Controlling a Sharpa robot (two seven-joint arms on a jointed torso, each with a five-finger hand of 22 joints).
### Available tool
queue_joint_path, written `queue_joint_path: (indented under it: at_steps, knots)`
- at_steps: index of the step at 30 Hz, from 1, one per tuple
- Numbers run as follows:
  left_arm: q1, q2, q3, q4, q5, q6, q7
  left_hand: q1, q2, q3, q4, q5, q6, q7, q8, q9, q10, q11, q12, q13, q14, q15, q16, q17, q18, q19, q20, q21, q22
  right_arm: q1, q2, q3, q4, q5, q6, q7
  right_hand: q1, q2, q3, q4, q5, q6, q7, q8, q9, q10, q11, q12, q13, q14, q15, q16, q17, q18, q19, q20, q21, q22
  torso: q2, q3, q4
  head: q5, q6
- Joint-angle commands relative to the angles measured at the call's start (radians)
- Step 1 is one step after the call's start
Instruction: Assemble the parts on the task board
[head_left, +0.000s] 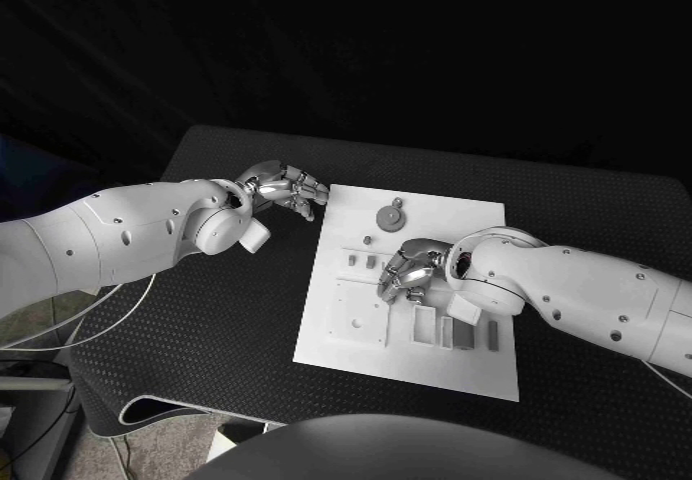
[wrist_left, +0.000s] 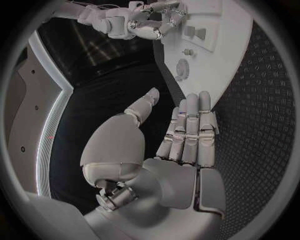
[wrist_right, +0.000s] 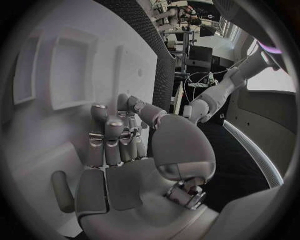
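Note:
The white task board (head_left: 476, 215) lies in the middle of the black table. A grey round toothed part (head_left: 391, 215) and a small peg (head_left: 398, 202) sit near its far edge, and two small grey parts (head_left: 362, 261) lie further in. My right hand (head_left: 411, 268) hovers low over the board's middle with its fingers curled in and the thumb against them (wrist_right: 119, 135); I see nothing between them. My left hand (head_left: 289, 188) is at the board's far left corner, fingers straight and holding nothing (wrist_left: 187, 135).
Square recesses (head_left: 361, 305) and grey rectangular blocks (head_left: 464, 335) take up the board's near part, beside my right forearm. The black mat (head_left: 202, 320) stretches out left of the board. A white cable (head_left: 101, 310) hangs at the table's left edge.

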Motion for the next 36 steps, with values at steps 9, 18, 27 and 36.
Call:
queue_joint_path:
  at_steps: [9,18,27,36]
  knots:
    - [0.001,0.002,0.001,-0.002,0.0,-0.003,0.013,0.0,0.002,0.0,-0.001,-0.003,0.003,0.007,0.005,-0.001,-0.007,0.003,-0.001,-0.002,0.008,0.001,0.003,0.001,0.019,0.008,-0.002,-0.001,-0.001,-0.008,-0.031,0.012,0.031,-0.03,0.009,-0.041,-0.002,0.001,0.0,-0.005,-0.003,0.003,0.007,0.004,0.003,0.0,0.003,0.004,0.0,0.002,-0.01,0.004,0.001,0.022,0.001,-0.007,0.007,0.016,0.0,-0.0005,0.0001,0.0,0.002]
    - [0.001,0.005,0.001,-0.006,0.0,-0.003,0.013,0.0,0.002,0.0,-0.001,-0.003,0.003,0.006,0.005,-0.001,-0.007,0.003,-0.001,-0.002,0.008,0.001,0.003,0.001,0.019,0.008,-0.002,-0.001,-0.001,-0.002,-0.048,0.025,0.061,-0.032,0.006,-0.034,-0.003,0.0,0.0,-0.005,-0.003,0.003,0.007,0.004,0.003,0.0,0.002,0.005,0.001,0.002,-0.01,0.004,0.001,0.022,0.002,-0.007,0.007,0.015,-0.001,-0.0004,0.0006,-0.003,0.005]
    - [0.001,0.007,0.001,-0.007,0.0,-0.003,0.014,0.0,0.002,0.0,-0.001,-0.003,0.003,0.006,0.005,-0.001,-0.007,0.003,-0.001,-0.002,0.008,0.001,0.003,0.001,0.019,0.008,-0.002,-0.001,-0.001,-0.001,-0.053,0.032,0.073,-0.037,-0.001,-0.029,-0.003,0.0,0.0,-0.005,-0.003,0.003,0.007,0.005,0.004,0.0,0.002,0.005,0.002,0.003,-0.01,0.004,0.0,0.022,0.002,-0.007,0.007,0.015,-0.001,-0.0005,0.0005,-0.006,0.012]
    - [0.001,0.007,0.001,-0.009,0.0,-0.003,0.014,0.0,0.002,0.0,-0.001,-0.003,0.003,0.006,0.005,-0.001,-0.007,0.003,-0.001,-0.002,0.008,0.001,0.003,0.001,0.019,0.008,-0.002,-0.001,-0.001,-0.001,-0.057,0.039,0.079,-0.04,-0.006,-0.023,-0.003,0.0,0.0,-0.005,-0.003,0.003,0.007,0.005,0.005,0.0,0.002,0.005,0.002,0.004,-0.01,0.004,0.0,0.022,0.003,-0.008,0.007,0.015,0.0,-0.0008,0.0011,-0.009,0.018]
